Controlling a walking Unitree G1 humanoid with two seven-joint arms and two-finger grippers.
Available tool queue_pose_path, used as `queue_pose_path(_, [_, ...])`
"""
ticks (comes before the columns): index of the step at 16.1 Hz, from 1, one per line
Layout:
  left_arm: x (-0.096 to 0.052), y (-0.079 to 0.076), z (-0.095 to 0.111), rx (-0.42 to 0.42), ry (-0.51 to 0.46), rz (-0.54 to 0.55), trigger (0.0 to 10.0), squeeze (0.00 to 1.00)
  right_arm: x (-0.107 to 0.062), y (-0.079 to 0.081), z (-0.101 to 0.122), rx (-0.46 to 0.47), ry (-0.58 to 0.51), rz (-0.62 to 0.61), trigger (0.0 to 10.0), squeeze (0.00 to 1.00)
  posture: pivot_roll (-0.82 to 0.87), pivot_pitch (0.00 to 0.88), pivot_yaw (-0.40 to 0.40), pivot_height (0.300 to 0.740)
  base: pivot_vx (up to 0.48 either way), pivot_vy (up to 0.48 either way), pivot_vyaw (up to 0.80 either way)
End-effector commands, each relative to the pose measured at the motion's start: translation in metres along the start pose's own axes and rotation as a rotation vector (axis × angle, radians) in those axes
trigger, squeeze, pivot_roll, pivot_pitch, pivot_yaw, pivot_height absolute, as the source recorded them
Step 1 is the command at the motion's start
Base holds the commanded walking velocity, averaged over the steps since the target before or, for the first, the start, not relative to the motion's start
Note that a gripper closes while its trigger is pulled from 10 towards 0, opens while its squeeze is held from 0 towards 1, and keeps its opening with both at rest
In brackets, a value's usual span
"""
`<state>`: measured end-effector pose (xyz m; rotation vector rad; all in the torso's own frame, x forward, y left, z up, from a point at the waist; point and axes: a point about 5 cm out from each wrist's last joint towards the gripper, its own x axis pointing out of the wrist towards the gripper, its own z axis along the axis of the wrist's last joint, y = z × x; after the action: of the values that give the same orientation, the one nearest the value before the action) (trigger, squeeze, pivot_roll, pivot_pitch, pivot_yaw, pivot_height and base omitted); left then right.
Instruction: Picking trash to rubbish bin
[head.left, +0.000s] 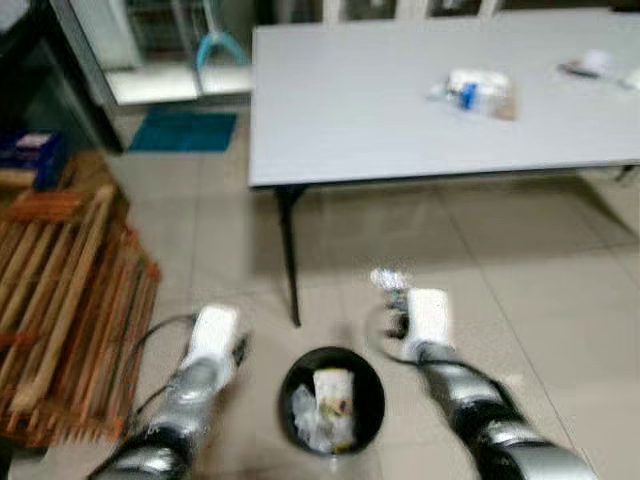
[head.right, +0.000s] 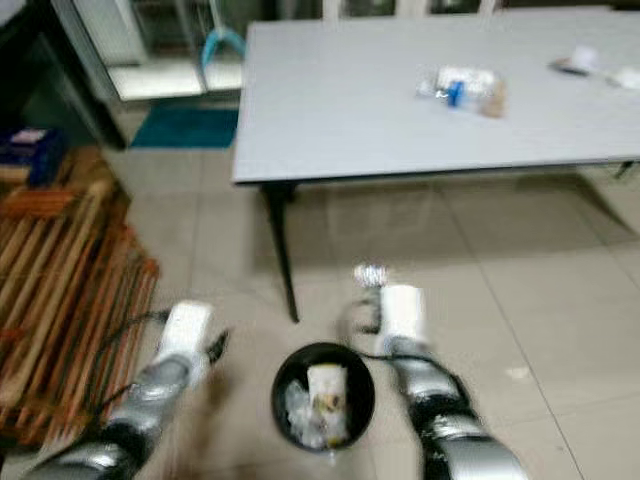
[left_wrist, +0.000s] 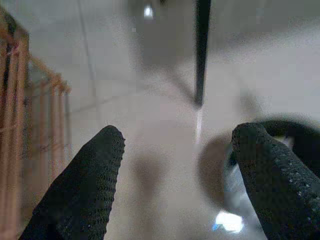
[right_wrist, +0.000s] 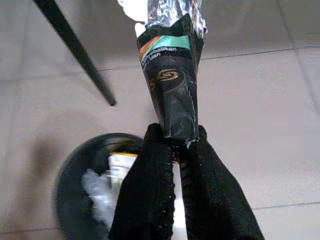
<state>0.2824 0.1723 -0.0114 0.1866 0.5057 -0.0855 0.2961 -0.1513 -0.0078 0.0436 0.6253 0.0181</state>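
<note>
Here, wrapper (right_wrist: 172, 85) pinched in right tool (right_wrist: 175, 147), beside bin (right_wrist: 75, 170)

1 black rubbish bin (head.left: 332, 400) sits at 6 o'clock. 1 grey table (head.left: 380, 100) stands at 12 o'clock, with 3 pieces of litter (head.left: 475, 92) toward 1 o'clock. 1 stack of wooden slats (head.left: 60, 300) lies at 9 o'clock. 1 blue mat (head.left: 185, 130) lies at 11 o'clock.

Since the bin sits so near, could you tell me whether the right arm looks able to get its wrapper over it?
Probably yes: the right end effector holds the wrapper just beside the open rubbish bin, with nothing between them.
</note>
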Motion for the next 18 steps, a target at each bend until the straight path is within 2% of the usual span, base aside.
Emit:
queue_pose_path(1, [-0.0071, 0.0140, -0.0183, 0.001, 0.061, 0.043, 10.0, 0.00, 0.0009, 0.0156, 0.0020, 0.009, -0.010, 0.039, 10.0, 0.00, 0.03, 0.062, 0.030, 0.740, 0.000, 0.000, 0.00])
queue_pose_path(14, [-0.0079, 0.0117, -0.0211, -0.003, 0.068, 0.036, 10.0, 0.00, 0.0006, 0.0151, 0.0000, 0.009, -0.003, 0.042, 10.0, 0.00, 0.03, 0.063, 0.025, 0.740, 0.000, 0.000, 0.00])
queue_pose_path(18, [-0.0092, 0.0128, -0.0241, 0.007, 0.078, 0.041, 10.0, 0.00, 0.0003, 0.0195, -0.0028, 0.003, 0.011, 0.064, 10.0, 0.00, 0.03, 0.070, 0.026, 0.740, 0.000, 0.000, 0.00])
